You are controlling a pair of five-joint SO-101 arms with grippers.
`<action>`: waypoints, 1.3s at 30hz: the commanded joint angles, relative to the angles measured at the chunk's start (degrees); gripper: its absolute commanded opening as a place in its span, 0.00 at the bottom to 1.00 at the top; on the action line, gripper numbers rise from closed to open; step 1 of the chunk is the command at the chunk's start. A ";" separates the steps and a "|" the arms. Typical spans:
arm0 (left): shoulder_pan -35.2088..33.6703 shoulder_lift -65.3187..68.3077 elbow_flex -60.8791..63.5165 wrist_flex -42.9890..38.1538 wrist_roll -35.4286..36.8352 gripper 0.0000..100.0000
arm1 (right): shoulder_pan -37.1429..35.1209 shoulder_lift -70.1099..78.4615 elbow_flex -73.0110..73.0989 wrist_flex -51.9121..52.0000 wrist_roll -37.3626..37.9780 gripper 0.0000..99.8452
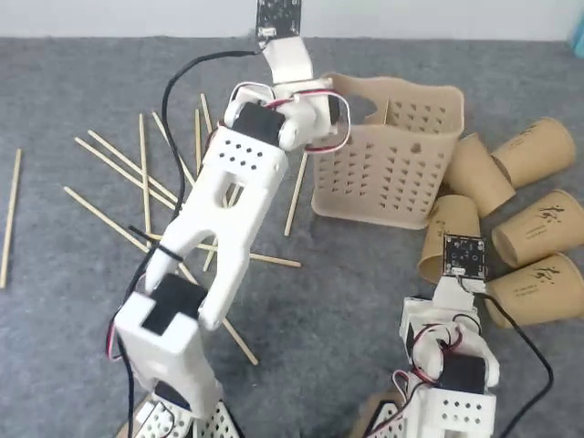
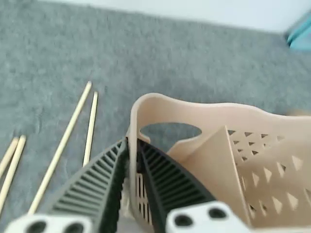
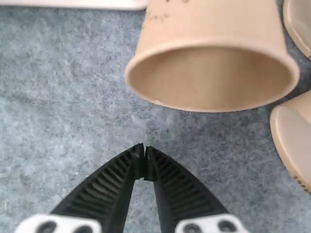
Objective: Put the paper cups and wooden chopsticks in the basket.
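One lone chopstick (image 1: 11,219) lies by itself at the far left of the grey table (image 1: 347,292). Just to its right, several more wooden chopsticks (image 1: 119,173) lie scattered and crossing one another, some under the white left arm (image 1: 228,210), all of them flat on the table and outside the basket.

At the middle, the left end effector (image 2: 132,143) sits at the left end of the beige perforated basket (image 1: 392,164), its two ridged black jaws pressed onto the thin end wall just below the handle cut-out, pinching it. The basket stands upright, and a solid divider (image 2: 214,155) splits its inside into two compartments. What shows of the inside is bare wall; the floor cannot be seen.

Right of the basket, five paper cups (image 1: 534,151) lie on their sides in a loose cluster, touching or nearly touching. The nearest cup (image 3: 209,73) turns its open mouth toward the right end effector (image 3: 145,148), showing a plain brown inner wall. That end effector hangs close above the table, jaws pressed together with their tips touching, a little apart from the cup's rim.
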 commanded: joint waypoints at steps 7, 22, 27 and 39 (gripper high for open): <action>-6.33 2.73 -2.15 2.46 -9.76 0.01 | 0.57 -0.84 -0.09 -1.10 0.62 0.01; -7.30 -6.95 -3.21 17.41 -24.26 0.01 | 0.66 -0.84 -0.09 -1.10 0.62 0.01; -7.74 -7.21 -3.12 17.41 -24.26 0.01 | 0.75 -0.84 -0.09 -1.10 0.62 0.01; -16.09 -7.82 -5.67 18.99 -24.00 0.01 | 0.66 -0.84 -0.09 -1.10 0.62 0.01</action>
